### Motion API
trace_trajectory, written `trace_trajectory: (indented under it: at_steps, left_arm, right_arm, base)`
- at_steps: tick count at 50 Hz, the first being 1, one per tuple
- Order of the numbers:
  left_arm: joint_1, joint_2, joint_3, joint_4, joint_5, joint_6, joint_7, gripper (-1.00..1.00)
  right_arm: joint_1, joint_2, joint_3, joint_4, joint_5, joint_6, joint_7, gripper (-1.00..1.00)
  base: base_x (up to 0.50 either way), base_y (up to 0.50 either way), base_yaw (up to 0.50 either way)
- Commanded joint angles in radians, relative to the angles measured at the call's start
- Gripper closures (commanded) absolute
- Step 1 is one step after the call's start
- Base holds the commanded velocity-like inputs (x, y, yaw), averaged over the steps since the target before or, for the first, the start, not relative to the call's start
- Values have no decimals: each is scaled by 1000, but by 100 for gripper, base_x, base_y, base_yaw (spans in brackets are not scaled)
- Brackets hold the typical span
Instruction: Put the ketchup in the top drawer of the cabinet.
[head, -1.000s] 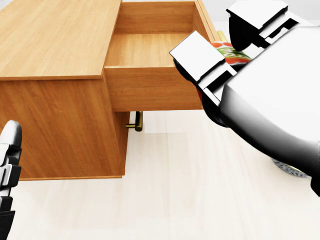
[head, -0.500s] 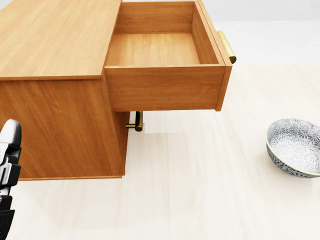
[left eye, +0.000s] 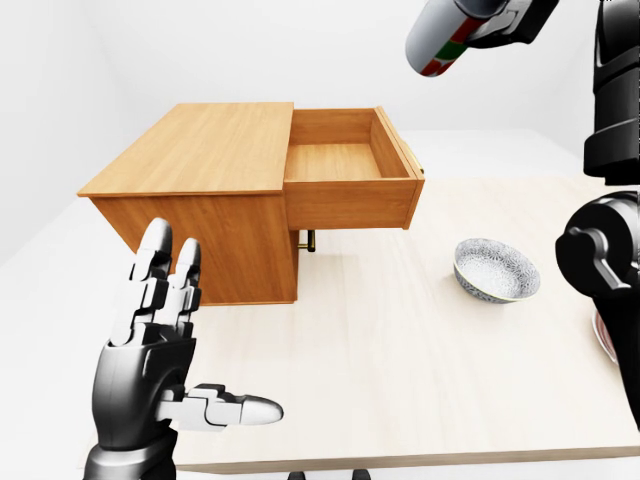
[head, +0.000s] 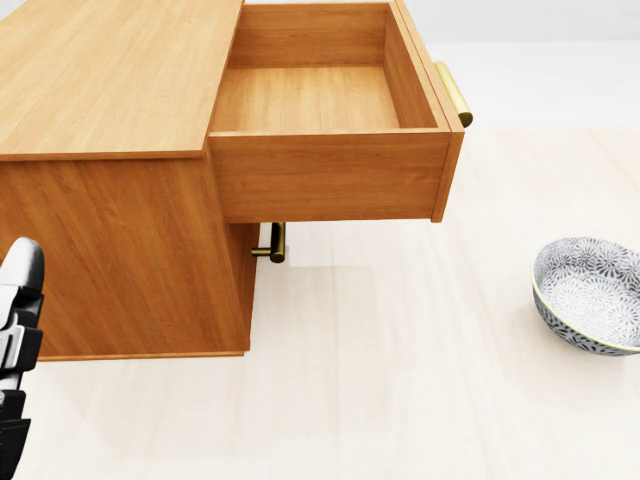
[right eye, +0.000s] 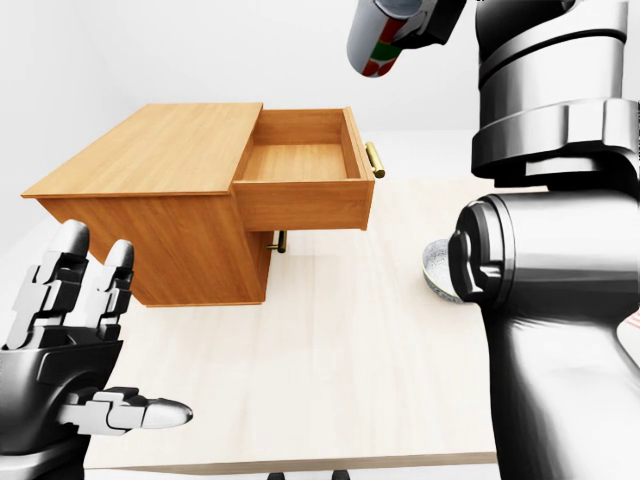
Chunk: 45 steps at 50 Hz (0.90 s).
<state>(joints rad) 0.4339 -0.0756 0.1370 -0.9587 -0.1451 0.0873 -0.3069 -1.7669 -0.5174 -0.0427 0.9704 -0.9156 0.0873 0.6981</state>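
Here, from the left of the eye views across to the right:

Left hand (left eye: 165, 375): raised low at the left edge, palm inward, fingers (left eye: 160, 275) spread wide and holding nothing; well apart from everything the task concerns.

Cabinet (left eye: 200, 170): stands on the pale desk (left eye: 400, 380), its lower drawer shut, with only a brass handle (head: 272, 243) showing beneath.

Top drawer (head: 310, 100): pulled fully out toward the right of the head view, its floor bare, opening facing up.

Ketchup (left eye: 440, 38): a bottle held high at the top of the left-eye view, tilted, long axis slanting down to the left, its lower end pointing roughly toward the drawer.

Right hand (left eye: 505, 15): holds the bottle by its upper part at the top edge; how the fingers close is mostly cropped, but they clearly carry it.

Key relation: the bottle hangs well above the drawer and, by my reading, slightly to its right; the right arm is the only one placed to deliver it.

Next move, judged: carry it down and leftward over the opening, then let go.

Patterned bowl (left eye: 497, 270): on the desk, right of the drawer, apart from it.
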Motion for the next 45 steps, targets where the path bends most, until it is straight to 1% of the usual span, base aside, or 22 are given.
trace_trajectory:
  at_steps: [1, 8, 9, 11, 14, 29, 45]
  left_arm:
    - [-2, 2, -3, 3, 2, 0, 3, -100]
    - [-4, 2, 2, 0, -3, 0, 3, -100]
    - [-3, 2, 4, -1, -5, 0, 2, -100]
    - [-5, 2, 7, -3, -7, 0, 2, -100]
    - [-10, 2, 12, -3, -9, 0, 2, -100]
    - [-8, 2, 1, 5, 2, 0, 2, -100]
    - [-4, 3, -1, 1, 0, 0, 3, -100]
  right_arm:
    - [-70, 28, -14, 213, 69, 0, 0, 100]
    - [-72, 33, 1, 235, 92, 0, 0, 100]
    - [-69, 35, -15, 238, 116, 0, 0, 100]
    - [-54, 29, -1, 247, 108, 0, 0, 100]
    - [-40, 27, -9, 256, 129, 0, 0, 100]
    - [20, 28, -9, 273, 176, 0, 0, 100]
    - [20, 39, -1, 276, 185, 0, 0, 100]
  base:
    - [0, 0, 0]
    - [0, 0, 0]
    - [0, 0, 0]
    - [0, 0, 0]
    - [0, 0, 0]
    - [0, 0, 0]
    - [0, 0, 0]
